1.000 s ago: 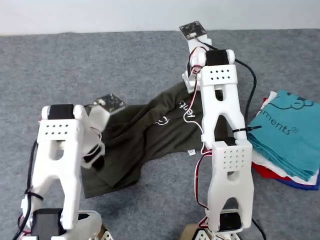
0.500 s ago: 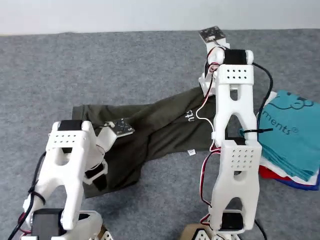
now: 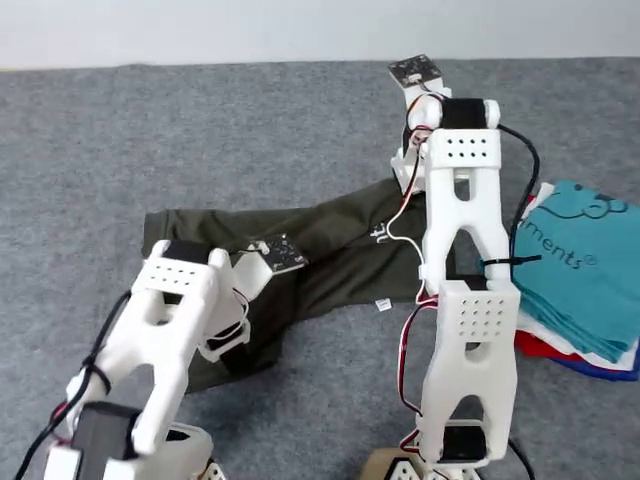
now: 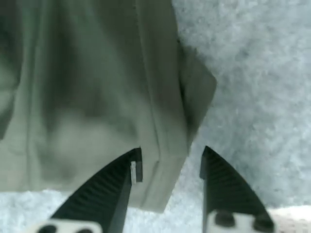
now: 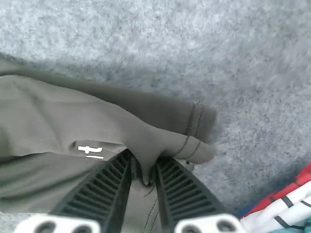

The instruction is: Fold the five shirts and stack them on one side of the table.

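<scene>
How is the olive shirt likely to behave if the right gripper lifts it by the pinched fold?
Probably floppy: the olive shirt bunches into soft creases where the right gripper pinches it, so it would likely drape and sag. Its folded edges look thin, suggesting it is light. The grey table cover seems fuzzy, so trailing cloth may drag rather than slide.

On my left arm's feed the jaws stand spread apart, both black and ribbed on their inner faces. The olive-green shirt (image 4: 87,97) lies on the grey desk (image 4: 257,68), and its long folded edge runs into the gap between them. One jaw sits over cloth, the other over bare desk. A small flap (image 4: 199,92) of the shirt juts out from that edge. I can't tell whether either jaw touches down.
</scene>
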Controlling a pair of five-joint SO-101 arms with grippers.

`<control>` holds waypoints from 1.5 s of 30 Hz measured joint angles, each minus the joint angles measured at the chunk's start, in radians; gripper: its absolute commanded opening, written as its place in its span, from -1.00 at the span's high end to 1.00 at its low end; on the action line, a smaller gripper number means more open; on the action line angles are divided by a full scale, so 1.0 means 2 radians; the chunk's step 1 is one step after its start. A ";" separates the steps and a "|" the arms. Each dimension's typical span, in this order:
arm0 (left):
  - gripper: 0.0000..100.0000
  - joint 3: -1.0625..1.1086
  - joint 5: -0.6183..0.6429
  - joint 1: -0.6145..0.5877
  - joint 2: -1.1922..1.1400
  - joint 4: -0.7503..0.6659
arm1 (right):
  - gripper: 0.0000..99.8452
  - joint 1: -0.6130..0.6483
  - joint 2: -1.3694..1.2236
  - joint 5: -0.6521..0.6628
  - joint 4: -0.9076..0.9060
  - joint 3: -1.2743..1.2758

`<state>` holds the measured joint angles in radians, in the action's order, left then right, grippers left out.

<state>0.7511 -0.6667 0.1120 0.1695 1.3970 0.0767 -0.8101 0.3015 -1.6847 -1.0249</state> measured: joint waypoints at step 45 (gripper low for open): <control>0.97 -0.377 0.121 -0.131 -0.070 -0.233 | 0.98 0.012 -0.011 0.000 0.122 -0.109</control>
<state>-0.0023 -0.4242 -0.1504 0.0299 0.9306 0.0997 -0.8316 0.3015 -1.4408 -1.2428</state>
